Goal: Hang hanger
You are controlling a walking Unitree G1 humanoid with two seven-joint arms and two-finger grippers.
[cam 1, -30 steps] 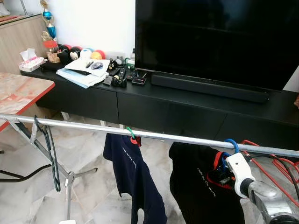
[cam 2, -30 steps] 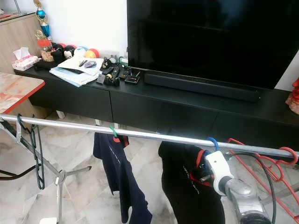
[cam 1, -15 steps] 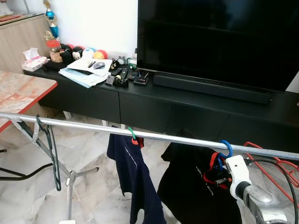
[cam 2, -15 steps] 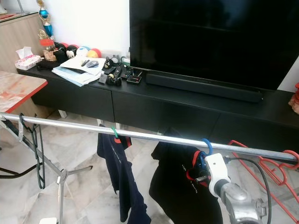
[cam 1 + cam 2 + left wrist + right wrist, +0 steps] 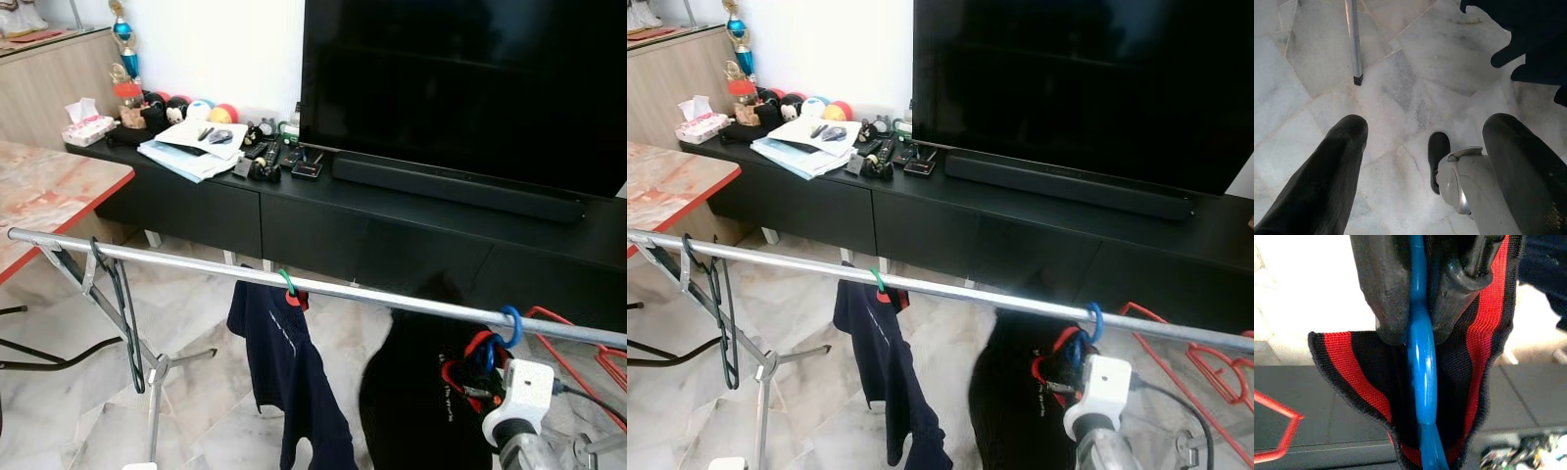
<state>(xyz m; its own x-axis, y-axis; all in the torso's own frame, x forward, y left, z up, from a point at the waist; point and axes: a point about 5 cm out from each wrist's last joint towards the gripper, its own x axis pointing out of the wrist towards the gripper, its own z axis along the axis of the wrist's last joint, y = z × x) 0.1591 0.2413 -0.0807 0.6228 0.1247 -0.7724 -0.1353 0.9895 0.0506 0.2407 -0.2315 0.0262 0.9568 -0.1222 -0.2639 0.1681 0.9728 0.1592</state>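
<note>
Right wrist view: the right gripper point(image 5: 1418, 308) is clamped on the blue hanger point(image 5: 1421, 396), a black shirt point(image 5: 1476, 347) with red trim draped over it. Lower right of the left eye view, the hanger's hook point(image 5: 509, 323) sits over the rail point(image 5: 392, 297), the shirt hanging below. So the hanging looks nearly finished; next I'd expect the fingers to part and the arm to draw back without dragging the hook off. Left of it a navy shirt point(image 5: 284, 372) hangs on a green hanger point(image 5: 285, 283). The left gripper point(image 5: 1420, 166) hangs spread over the floor point(image 5: 1400, 63).
</note>
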